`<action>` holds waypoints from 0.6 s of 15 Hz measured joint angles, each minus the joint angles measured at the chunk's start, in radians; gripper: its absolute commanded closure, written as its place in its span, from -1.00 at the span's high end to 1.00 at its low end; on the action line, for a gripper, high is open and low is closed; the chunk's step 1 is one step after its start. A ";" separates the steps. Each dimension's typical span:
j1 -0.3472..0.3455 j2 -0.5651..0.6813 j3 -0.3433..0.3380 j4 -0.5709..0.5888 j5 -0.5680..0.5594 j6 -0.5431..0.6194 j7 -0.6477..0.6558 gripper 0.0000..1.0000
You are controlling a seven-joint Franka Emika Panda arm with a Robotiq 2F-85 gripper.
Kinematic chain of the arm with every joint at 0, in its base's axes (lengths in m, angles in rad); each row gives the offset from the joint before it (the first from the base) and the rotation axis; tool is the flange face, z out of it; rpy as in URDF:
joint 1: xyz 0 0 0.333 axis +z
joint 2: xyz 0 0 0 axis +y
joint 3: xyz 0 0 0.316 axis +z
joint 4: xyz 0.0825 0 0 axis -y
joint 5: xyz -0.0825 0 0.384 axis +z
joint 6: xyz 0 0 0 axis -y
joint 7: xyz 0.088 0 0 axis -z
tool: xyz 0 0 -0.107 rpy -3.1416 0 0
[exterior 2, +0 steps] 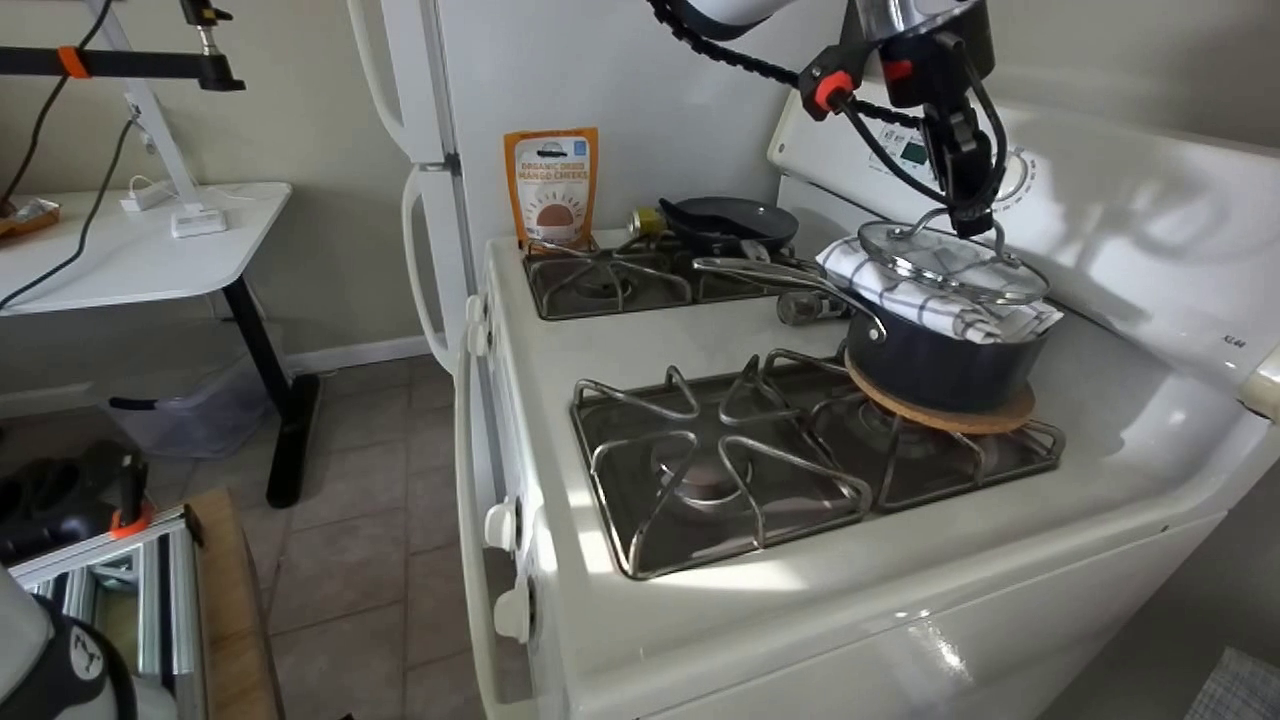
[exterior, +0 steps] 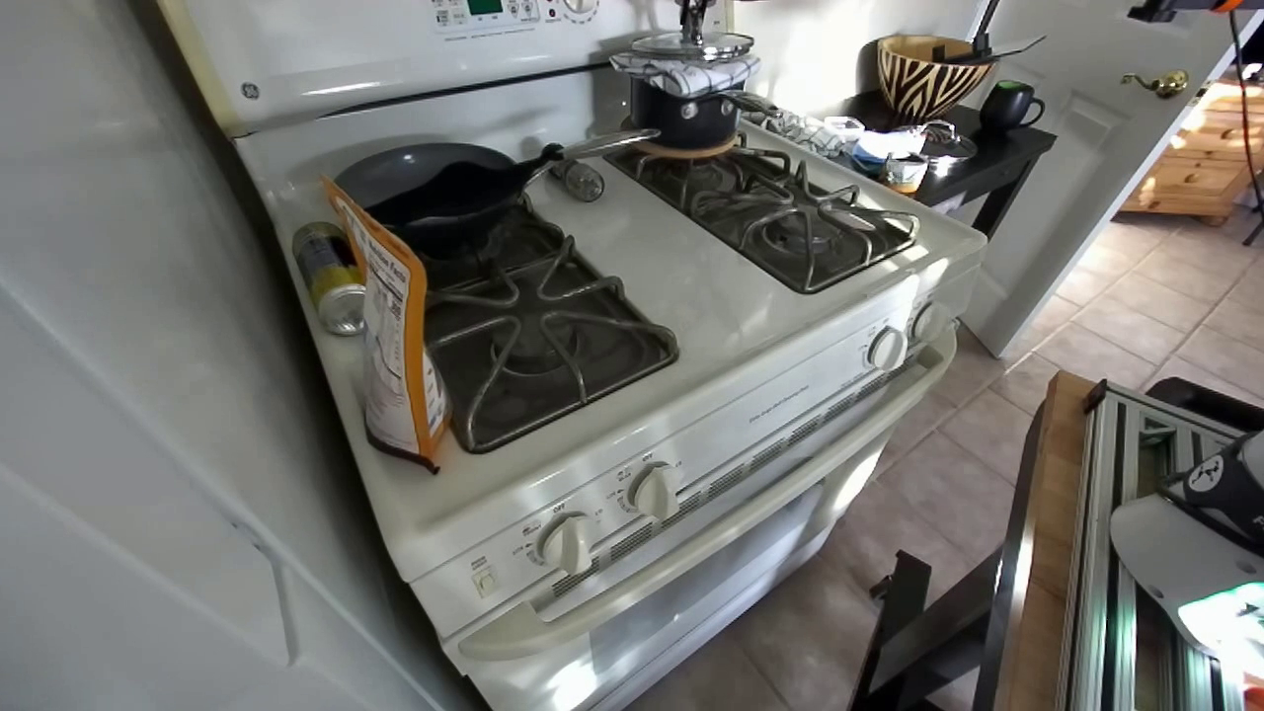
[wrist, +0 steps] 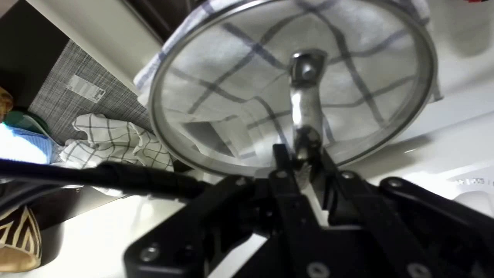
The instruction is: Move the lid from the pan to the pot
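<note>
The lid (exterior 2: 955, 262) is round clear glass with a shiny rim and arched metal handle. It sits slightly tilted over a folded checked cloth (exterior 2: 925, 308) on top of the dark pot (exterior 2: 945, 365). In the wrist view the lid (wrist: 239, 116) fills the upper middle, with the cloth showing through. My gripper (wrist: 303, 158) is shut on the lid's handle; it also shows above the lid in an exterior view (exterior 2: 972, 225). Whether the lid's full weight rests on the cloth cannot be told. The black pan (exterior: 434, 163) stands on the far burner, uncovered, with a dark utensil in it.
The pot stands on a cork trivet (exterior 2: 985, 418) beside the stove's back panel. An orange-edged pouch (exterior: 395, 336), a can (exterior: 331, 281) and a jar (exterior: 581, 181) stand or lie on the stove. A striped bowl (exterior: 923, 79) and mug (exterior: 1009, 106) stand on a side table.
</note>
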 measured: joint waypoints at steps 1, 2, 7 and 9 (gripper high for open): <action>-0.001 -0.003 0.000 -0.008 0.001 0.005 0.000 -0.93; -0.001 -0.004 0.001 -0.013 0.001 0.005 0.000 -0.93; 0.008 0.000 0.007 -0.022 -0.012 0.006 0.006 0.22; 0.017 0.000 0.008 -0.023 -0.019 0.006 0.016 0.48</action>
